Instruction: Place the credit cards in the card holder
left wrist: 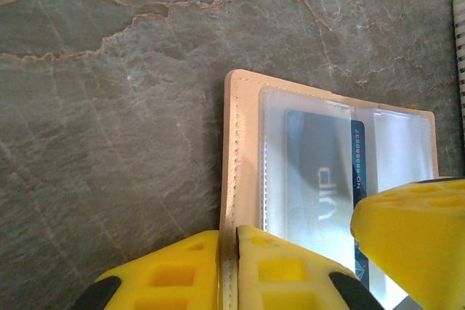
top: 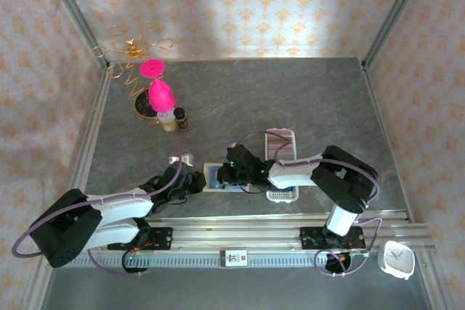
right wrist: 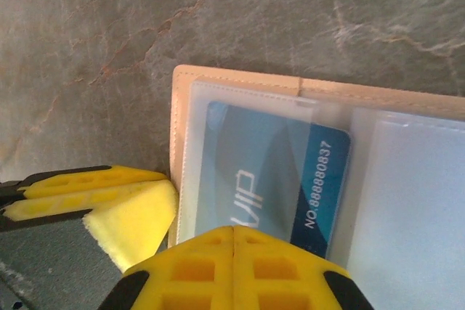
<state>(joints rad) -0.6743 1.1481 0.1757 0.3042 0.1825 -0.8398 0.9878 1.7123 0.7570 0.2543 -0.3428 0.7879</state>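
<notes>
Closest to the lens, the left gripper (left wrist: 228, 245) straddles the left-hand cover edge of the card holder (left wrist: 243, 114), its yellow jaws still slightly open around the tan strip. That holder lies open on the grey marbled table (left wrist: 109, 121), between the two arms. A blue credit card (left wrist: 320, 172) marked VIP sits partly inside a clear sleeve (right wrist: 196, 143), its numbered end poking out on the right. Next comes the right gripper (right wrist: 232, 245), jaws pressed together over the card's near edge; whether they actually grip it cannot be told. Further right lies a white tray (top: 280, 143).
</notes>
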